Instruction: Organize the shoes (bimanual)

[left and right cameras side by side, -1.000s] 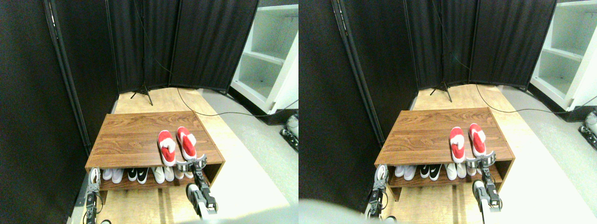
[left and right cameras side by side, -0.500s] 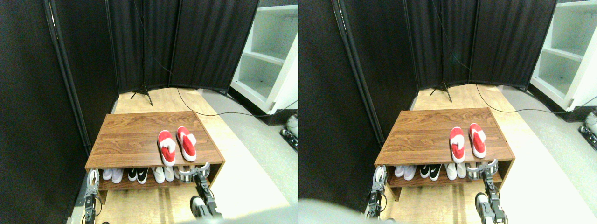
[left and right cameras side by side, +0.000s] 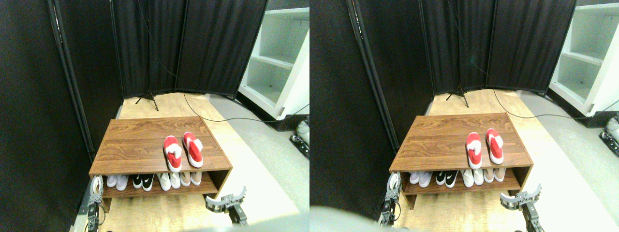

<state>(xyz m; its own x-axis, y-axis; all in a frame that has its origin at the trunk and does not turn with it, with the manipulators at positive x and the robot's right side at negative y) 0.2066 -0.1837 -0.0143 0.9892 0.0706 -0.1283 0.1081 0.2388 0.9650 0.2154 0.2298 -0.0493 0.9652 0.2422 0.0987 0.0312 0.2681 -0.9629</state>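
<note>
Shoes (left and right cameras side by side: 183, 151) atop rack (left and right cameras side by side: 140, 145), cable (left and right cameras side by side: 232, 118) behind

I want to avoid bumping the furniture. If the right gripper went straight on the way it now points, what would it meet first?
Probably the shoe rack: the right gripper, jaws spread, points up toward its lower right corner, with only bare floor between. Depth is unclear.

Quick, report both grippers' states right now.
Left gripper: cannot be told; it is too small at the rack's left corner.
Right gripper: open, empty, low in front of the shoe rack, clear of the red shoes.
</note>
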